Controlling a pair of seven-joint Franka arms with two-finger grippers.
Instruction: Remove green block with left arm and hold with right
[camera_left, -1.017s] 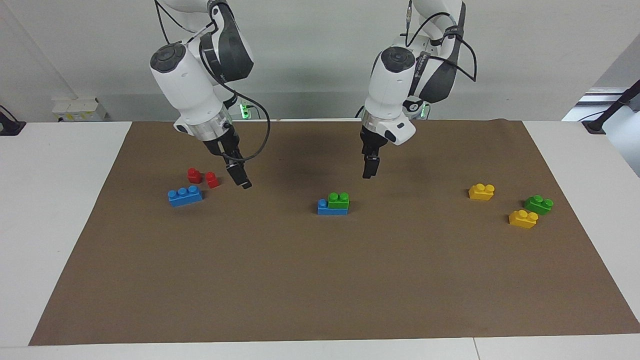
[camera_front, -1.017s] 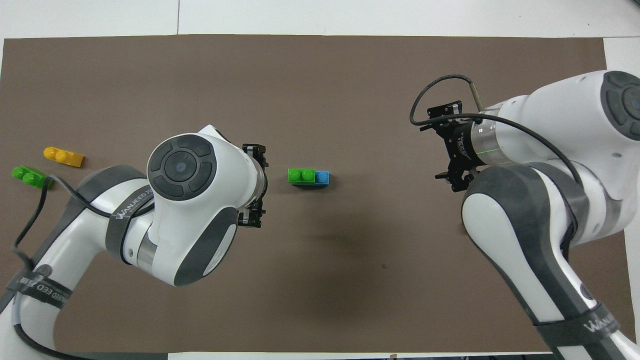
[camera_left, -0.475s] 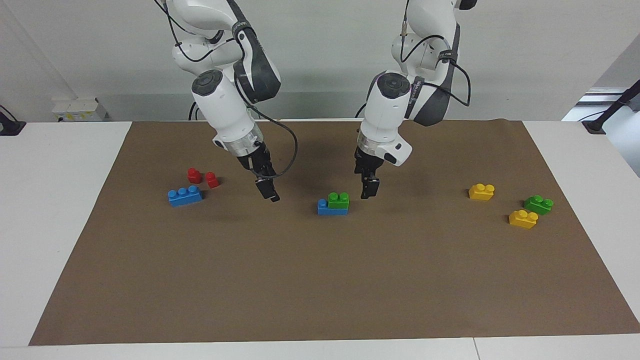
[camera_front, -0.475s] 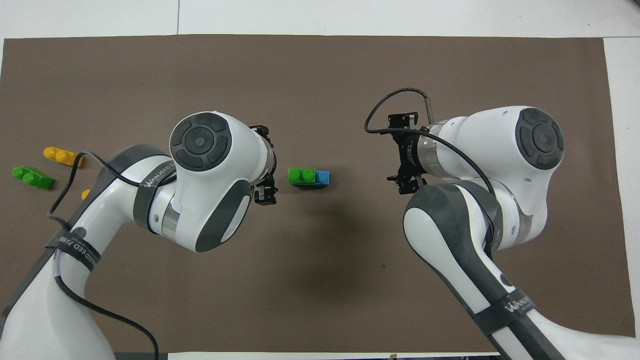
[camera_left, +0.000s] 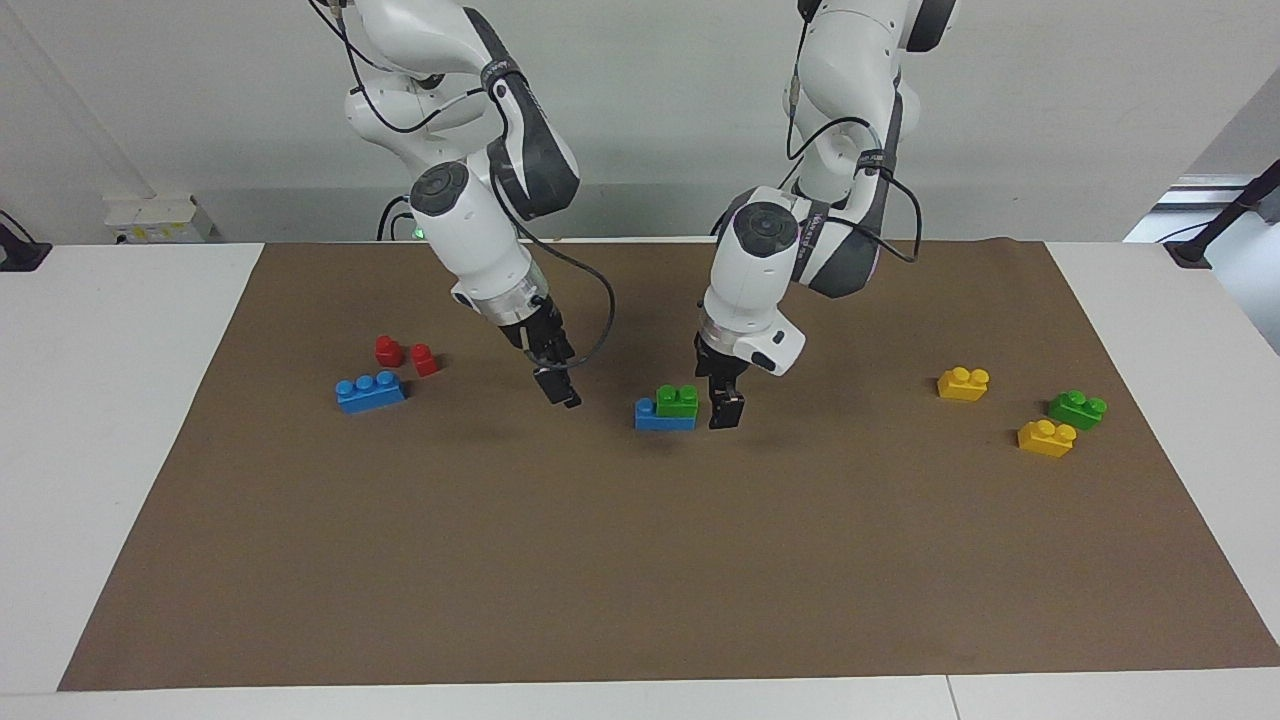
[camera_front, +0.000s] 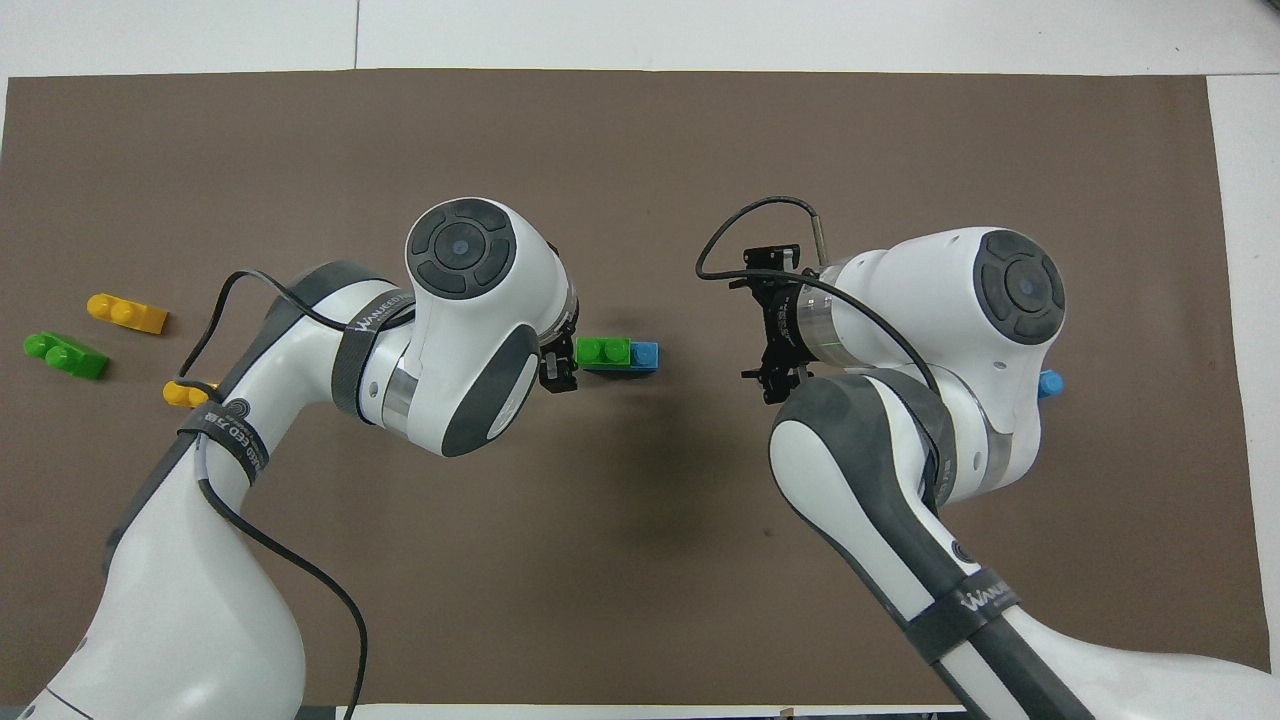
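The green block (camera_left: 677, 401) sits stacked on the blue brick (camera_left: 655, 417). The left claw (camera_left: 725, 411), spread, hangs just beside it, presumably to pull; the right claw (camera_left: 560, 388), spread, hovers near the brick, presumably to brace.

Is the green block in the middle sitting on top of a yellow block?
No, the green block in the middle of the mat sits on a blue block, as the facing view shows.
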